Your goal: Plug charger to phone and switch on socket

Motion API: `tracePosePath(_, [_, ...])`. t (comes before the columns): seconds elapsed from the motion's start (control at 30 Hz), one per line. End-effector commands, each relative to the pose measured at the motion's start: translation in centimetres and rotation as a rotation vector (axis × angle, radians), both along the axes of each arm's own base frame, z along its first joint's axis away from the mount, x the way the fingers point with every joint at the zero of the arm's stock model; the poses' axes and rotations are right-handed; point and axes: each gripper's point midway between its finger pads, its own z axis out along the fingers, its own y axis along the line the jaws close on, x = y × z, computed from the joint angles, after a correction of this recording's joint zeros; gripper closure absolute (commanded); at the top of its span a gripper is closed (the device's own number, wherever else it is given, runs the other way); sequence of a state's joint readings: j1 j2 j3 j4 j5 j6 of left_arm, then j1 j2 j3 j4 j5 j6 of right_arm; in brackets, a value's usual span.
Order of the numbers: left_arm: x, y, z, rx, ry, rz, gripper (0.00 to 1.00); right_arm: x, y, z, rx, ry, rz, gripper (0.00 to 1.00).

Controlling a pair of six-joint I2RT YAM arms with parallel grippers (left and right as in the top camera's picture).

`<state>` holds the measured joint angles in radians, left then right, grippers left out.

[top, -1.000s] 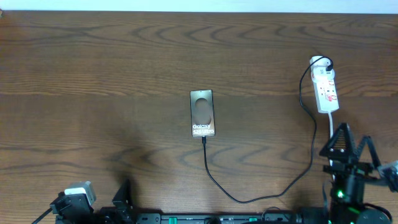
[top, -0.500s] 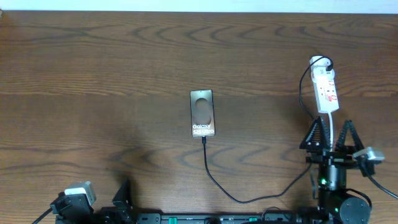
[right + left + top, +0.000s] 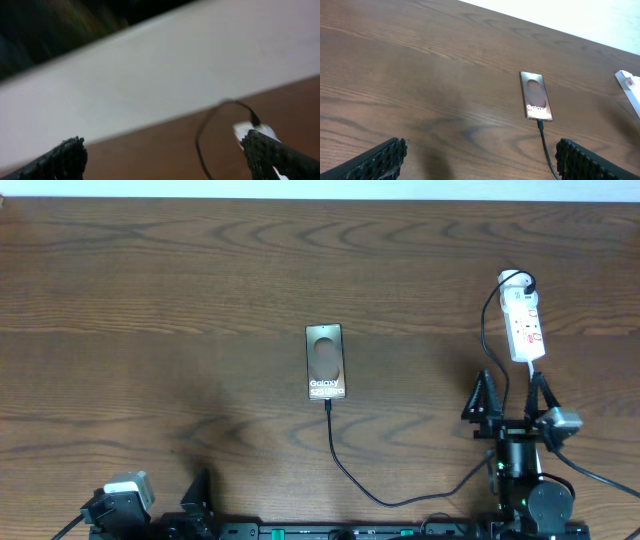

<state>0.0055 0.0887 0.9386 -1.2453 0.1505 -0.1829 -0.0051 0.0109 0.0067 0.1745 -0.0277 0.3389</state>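
The phone lies flat mid-table with "Galaxy" lettering at its near end; it also shows in the left wrist view. The black charger cable runs from the phone's near end, its tip at the phone's port, then curves right and up to the white socket at the far right. My right gripper is open and empty, just in front of the socket, which shows blurred in its wrist view. My left gripper is open and empty at the table's near left edge.
A white wall runs beyond the table's far edge. The socket's white cord leads toward the near right edge. The arm bases sit along the front edge.
My right arm has swung left and forward, from the near right corner to a spot just in front of the socket. Phone, cable and left arm have not moved.
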Motion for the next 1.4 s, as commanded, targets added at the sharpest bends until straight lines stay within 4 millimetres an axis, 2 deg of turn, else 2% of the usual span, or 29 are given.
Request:
tracePosePath(0.0, [0.0, 0.1, 0.0, -0.003, -0.008, 0.009, 0.03, 0.2, 0.3, -2.2, -0.158, 0.082, -0.005, 0.01])
tracePosePath(0.2, [0.0, 0.1, 0.0, -0.003, -0.008, 0.009, 0.03, 0.2, 0.5, -6.0, -0.226, 0.236, 0.011, 0.01])
tracePosePath(0.47, [0.0, 0.1, 0.0, -0.003, -0.008, 0.009, 0.03, 0.2, 1.0, -6.0, -0.362, 0.225, 0.025, 0.01])
tracePosePath(1.37, [0.0, 0.1, 0.0, -0.003, -0.008, 0.009, 0.03, 0.2, 0.8, -6.0, -0.362, 0.227, 0.016, 0.01])
